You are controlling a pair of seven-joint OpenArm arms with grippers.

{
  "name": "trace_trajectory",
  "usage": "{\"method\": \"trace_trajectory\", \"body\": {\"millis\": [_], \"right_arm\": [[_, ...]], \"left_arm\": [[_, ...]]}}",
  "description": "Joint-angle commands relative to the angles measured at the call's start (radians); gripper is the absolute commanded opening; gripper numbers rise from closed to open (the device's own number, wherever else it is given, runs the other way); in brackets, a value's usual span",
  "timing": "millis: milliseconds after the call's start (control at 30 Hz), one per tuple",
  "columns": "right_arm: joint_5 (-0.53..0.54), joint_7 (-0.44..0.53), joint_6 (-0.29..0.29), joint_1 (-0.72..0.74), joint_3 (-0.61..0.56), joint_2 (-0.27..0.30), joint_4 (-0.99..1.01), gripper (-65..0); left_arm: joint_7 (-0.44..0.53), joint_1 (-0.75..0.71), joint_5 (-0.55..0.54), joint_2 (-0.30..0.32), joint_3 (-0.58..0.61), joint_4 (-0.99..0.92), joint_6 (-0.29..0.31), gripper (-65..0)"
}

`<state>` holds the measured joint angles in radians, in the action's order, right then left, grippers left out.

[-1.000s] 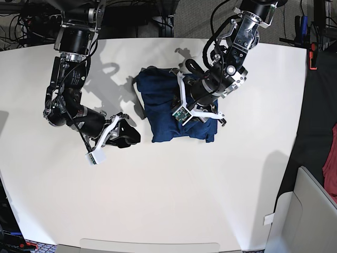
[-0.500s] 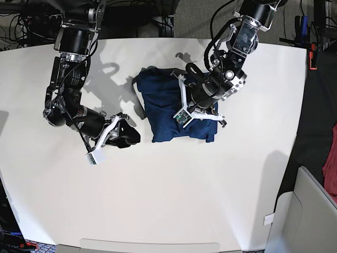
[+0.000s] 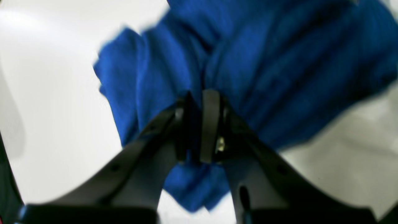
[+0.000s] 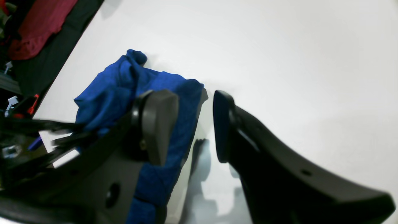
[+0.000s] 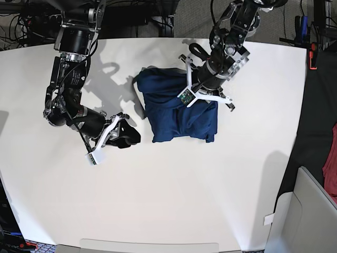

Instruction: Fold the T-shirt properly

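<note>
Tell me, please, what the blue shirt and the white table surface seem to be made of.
T-shirt: looks like thin, soft knit fabric, matte dark blue, faintly heathered; it bunches into loose folds.
Table: apparently a smooth, hard white board, perhaps laminate; the right wrist view shows grey shadows on it. The exact material is uncertain.

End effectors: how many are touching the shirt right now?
0. The left end effector is closed on nothing, above the shirt. The right end effector is open, over bare table beside the shirt.
</note>
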<state>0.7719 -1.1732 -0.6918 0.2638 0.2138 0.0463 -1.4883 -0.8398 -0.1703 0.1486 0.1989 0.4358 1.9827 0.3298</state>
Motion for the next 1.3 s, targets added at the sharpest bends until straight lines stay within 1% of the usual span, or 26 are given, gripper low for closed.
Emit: {"method": "trace_trajectory", "body": {"millis": [0,67,200,467,600,767,833,933,1000,1133,1200,1267], "right_arm": [[0.027,0.025,-0.006,0.027,0.002,0.004,-0.018,-41.1],[0.027,0.025,-0.006,0.025,0.002,0.004,-0.018,-41.1],[0.027,0.025,-0.006,0.025,0.002,0.004,-0.018,-41.1],[0.027,0.025,-0.006,0.029,-0.003,-0.001,-0.018,-41.1],[0.027,0.023,-0.006,0.027,0.0,0.008,-0.019,-41.1],[0.027,0.025,-0.006,0.025,-0.003,-0.001,-0.019,-41.1],[0.027,0.025,-0.006,0.025,-0.004,-0.003,-0.019,-41.1],[0.027,0.023,-0.006,0.025,-0.003,-0.007,-0.019,-41.1],[0.027,0.023,-0.006,0.025,-0.003,-0.006,-0.019,-41.1],[0.027,0.023,-0.006,0.025,-0.004,-0.007,-0.019,-41.1],[0.027,0.025,-0.006,0.025,-0.004,-0.007,-0.019,-41.1],[0.027,0.023,-0.006,0.024,-0.004,-0.007,-0.019,-41.1]], "left_arm": [[0.021,0.005,0.012,0.0,-0.025,0.039,-0.01,-59.6],[0.021,-0.007,0.012,-0.017,-0.065,0.046,-0.01,-59.6],[0.021,-0.016,0.007,-0.02,-0.113,0.045,-0.01,-59.6],[0.021,-0.045,0.012,-0.02,-0.114,0.063,-0.01,-59.6],[0.02,-0.108,0.012,-0.017,-0.117,0.063,-0.011,-59.6],[0.021,-0.142,0.012,-0.02,-0.177,0.065,-0.013,-59.6],[0.021,-0.154,0.012,-0.02,-0.191,0.079,-0.039,-59.6],[0.029,-0.177,0.009,-0.02,-0.193,0.086,-0.105,-59.6],[0.034,-0.177,0.006,-0.02,-0.193,0.097,-0.139,-59.3],[0.064,-0.168,0.006,-0.02,-0.191,0.102,-0.146,-58.1],[0.072,-0.136,0.006,-0.02,-0.179,0.103,-0.146,-53.8],[0.072,-0.1,0.012,-0.014,-0.121,0.103,-0.148,-49.2]]}}
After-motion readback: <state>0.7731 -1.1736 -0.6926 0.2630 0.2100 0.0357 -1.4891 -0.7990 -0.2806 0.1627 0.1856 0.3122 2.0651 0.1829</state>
